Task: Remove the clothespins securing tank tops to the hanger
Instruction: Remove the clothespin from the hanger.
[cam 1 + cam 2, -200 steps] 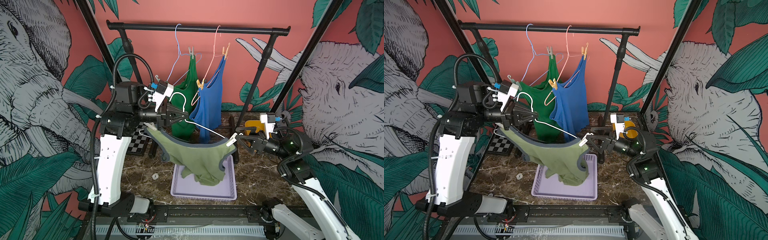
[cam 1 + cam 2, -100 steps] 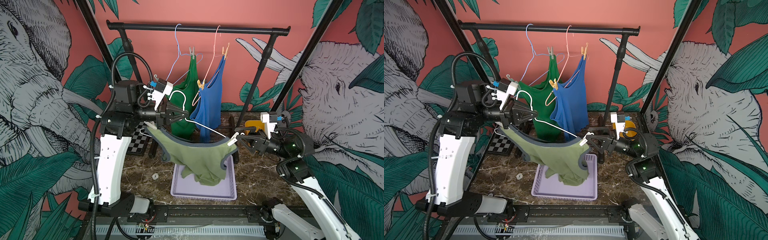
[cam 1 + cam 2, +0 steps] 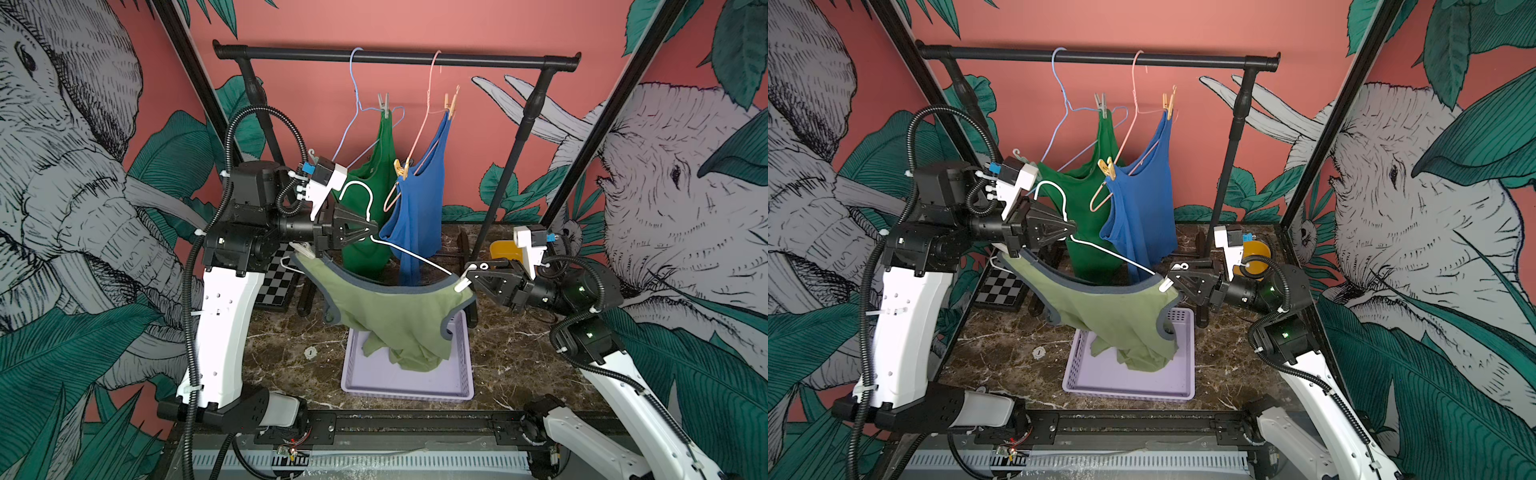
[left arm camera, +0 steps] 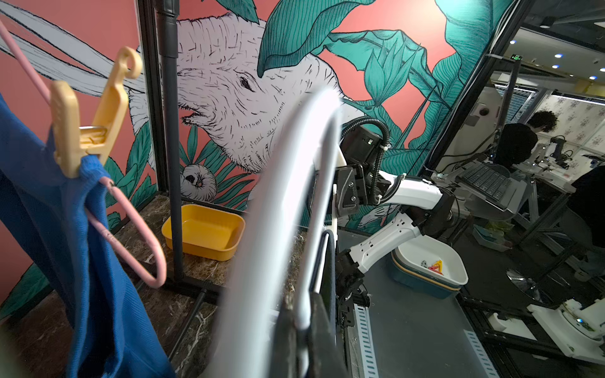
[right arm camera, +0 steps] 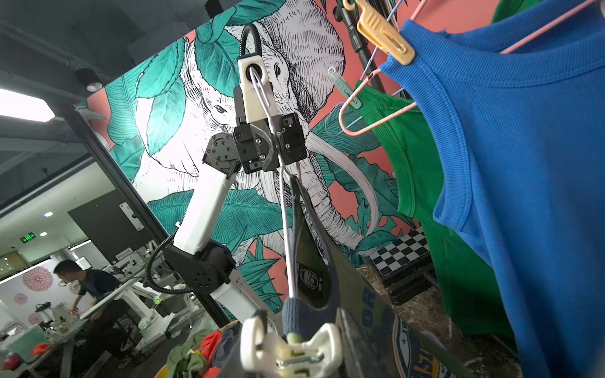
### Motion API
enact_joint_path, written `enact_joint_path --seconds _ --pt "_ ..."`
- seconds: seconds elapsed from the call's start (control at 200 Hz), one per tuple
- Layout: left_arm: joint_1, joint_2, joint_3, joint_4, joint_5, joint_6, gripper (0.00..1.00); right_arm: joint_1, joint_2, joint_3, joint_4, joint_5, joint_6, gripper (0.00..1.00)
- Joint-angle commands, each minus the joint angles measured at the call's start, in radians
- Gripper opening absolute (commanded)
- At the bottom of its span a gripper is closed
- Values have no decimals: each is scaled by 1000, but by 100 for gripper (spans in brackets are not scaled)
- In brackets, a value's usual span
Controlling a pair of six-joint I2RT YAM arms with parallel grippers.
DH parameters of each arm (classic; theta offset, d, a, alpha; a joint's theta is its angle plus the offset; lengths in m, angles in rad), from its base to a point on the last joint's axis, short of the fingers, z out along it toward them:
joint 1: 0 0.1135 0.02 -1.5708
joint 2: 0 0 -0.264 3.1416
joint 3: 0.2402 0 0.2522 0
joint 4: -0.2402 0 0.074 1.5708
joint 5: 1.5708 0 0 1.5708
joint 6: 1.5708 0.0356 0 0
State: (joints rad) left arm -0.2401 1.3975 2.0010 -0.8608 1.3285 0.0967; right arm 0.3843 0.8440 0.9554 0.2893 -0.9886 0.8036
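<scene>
An olive tank top hangs from a white hanger held slanted over the basket. My left gripper is shut on the hanger's wire near its neck. At the hanger's low end, a white clothespin pins the grey-trimmed strap. My right gripper is shut on that clothespin's handles. On the rail behind, a green tank top and a blue tank top hang by a grey clothespin and orange clothespins.
A lilac basket sits under the olive top's hem. A yellow tray stands behind my right wrist, and a checkerboard behind the left arm. The black rail and its posts close off the back.
My right gripper has moved left onto the white clothespin and its jaws have narrowed around it. The left gripper still holds the hanger in about the same place.
</scene>
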Motion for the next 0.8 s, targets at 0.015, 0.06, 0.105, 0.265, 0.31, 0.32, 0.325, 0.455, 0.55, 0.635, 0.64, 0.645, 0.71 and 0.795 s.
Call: enact_joint_path --seconds 0.015,0.06,0.105,0.265,0.31,0.32,0.325,0.455,0.55,0.635,0.64,0.645,0.71,0.795 --pt "-2 -8 -2 31 39 -15 0 8 -14 19 25 -9 -12 29" --pt "-2 -9 -2 34 38 -17 0 9 -13 18 26 -9 -13 26" --pt "-3 -9 -2 34 39 -16 0 10 -11 17 23 -10 -15 23" --pt "-2 -12 -10 34 37 -15 0 10 -10 17 14 3 -28 14" --pt "-2 -14 -13 34 35 -13 0 10 -12 20 3 8 -37 13" --pt "-2 -14 -14 34 35 -13 0 10 -13 20 3 8 -37 13" --pt "-2 -14 -13 34 34 -12 0 10 -13 20 1 9 -37 13" --pt "-3 -14 -19 28 29 -5 0 10 -21 31 -28 53 -62 1" --pt "-3 -14 -25 14 24 18 0 10 -23 59 -83 94 -103 0" --pt "-2 -15 -24 -30 0 67 0 10 -20 83 -117 126 -133 0" --pt "-1 -15 -24 -32 -2 69 0 10 -20 85 -119 129 -135 0" --pt "-3 -15 -24 -35 -2 70 0 10 -20 86 -121 131 -137 0" --pt "-3 -16 -24 -55 -8 90 0 10 -10 109 -134 140 -151 0" --pt "-3 -19 -24 -71 -14 106 0 10 10 134 -147 158 -166 0"
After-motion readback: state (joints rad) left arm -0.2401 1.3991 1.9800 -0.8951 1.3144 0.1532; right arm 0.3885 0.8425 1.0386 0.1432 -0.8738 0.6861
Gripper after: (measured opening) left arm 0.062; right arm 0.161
